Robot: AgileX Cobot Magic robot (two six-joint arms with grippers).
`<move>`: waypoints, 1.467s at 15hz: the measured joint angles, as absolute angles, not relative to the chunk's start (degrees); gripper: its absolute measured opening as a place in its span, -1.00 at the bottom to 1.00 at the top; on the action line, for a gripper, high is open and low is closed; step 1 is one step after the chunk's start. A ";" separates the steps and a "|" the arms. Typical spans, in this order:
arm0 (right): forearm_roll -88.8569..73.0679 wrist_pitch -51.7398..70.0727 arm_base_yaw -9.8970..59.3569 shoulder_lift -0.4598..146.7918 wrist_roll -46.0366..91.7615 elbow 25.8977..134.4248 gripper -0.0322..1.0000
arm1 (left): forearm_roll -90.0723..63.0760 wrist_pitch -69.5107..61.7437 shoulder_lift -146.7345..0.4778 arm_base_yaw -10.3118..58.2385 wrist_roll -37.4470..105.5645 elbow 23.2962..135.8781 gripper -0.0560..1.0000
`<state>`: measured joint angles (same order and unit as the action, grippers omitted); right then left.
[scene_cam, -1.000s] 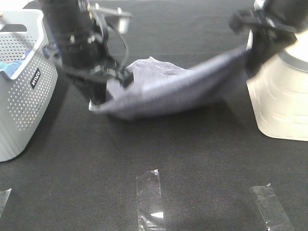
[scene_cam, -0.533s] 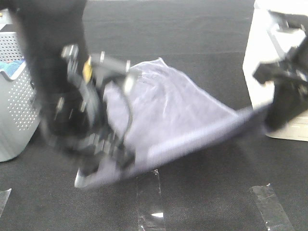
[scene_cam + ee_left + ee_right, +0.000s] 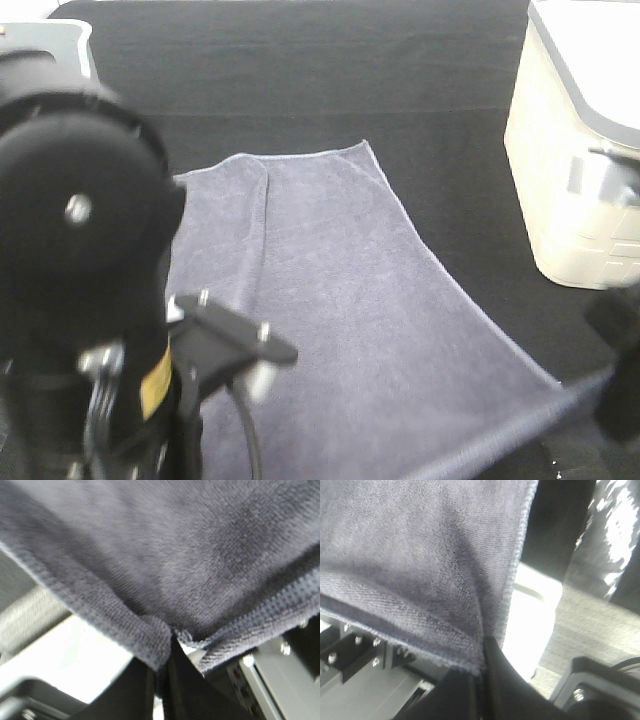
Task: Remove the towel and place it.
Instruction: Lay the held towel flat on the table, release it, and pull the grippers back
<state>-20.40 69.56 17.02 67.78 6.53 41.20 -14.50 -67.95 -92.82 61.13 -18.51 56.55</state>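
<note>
Both claws are pinching fully closed on the towel (image 3: 350,300). The left claw (image 3: 165,647) is biting a hemmed edge, and the cloth is bunching into a fold right at the tips. The right claw (image 3: 483,652) is clamping another hemmed corner the same way, with fabric draping off it. On the high camera I'm seeing the towel lying spread across the black table (image 3: 300,80), far end flat, with a fold running along its left side. The near edge is lifting off the table at the right corner. The left arm (image 3: 80,250) is blocking the towel's near-left corner. The right claw is showing there only as a dark blur at the right edge, by the raised corner. A white bin (image 3: 580,150) is sitting to the right of the towel, apart from it.
</note>
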 joint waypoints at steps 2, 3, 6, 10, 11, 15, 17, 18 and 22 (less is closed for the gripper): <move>-20.80 69.56 17.02 65.49 6.53 38.27 -0.94 | -16.96 -67.90 -92.30 63.25 -19.37 55.75 -0.87; -20.80 69.56 17.02 64.46 6.53 36.90 -0.94 | -18.28 -68.01 -91.96 64.11 -19.48 55.75 -0.87; -21.60 69.56 17.02 61.19 6.53 33.86 -0.94 | -20.23 -68.18 -89.38 66.75 -21.89 54.20 -0.87; -24.01 69.56 17.02 58.84 6.53 31.00 -0.94 | -21.14 -67.15 -88.01 69.10 -25.15 51.62 -0.87; -24.47 69.61 17.02 58.04 6.53 30.14 -0.94 | -21.20 -66.75 -87.83 70.30 -26.07 51.11 -0.87; -25.21 69.61 17.02 56.44 6.53 28.25 -0.93 | -18.85 -66.29 -87.66 72.77 -30.14 50.71 -0.87; -24.35 69.61 17.02 56.44 6.30 28.25 -0.71 | -14.50 -67.44 -87.66 72.88 -34.09 50.48 -0.87; -23.66 69.56 17.02 56.44 6.13 28.25 -0.52 | -13.18 -68.53 -87.66 72.99 -35.01 50.48 -0.84; -24.29 69.56 17.02 56.44 6.13 28.25 -0.02 | -12.43 -69.04 -87.66 72.99 -35.24 50.48 0.12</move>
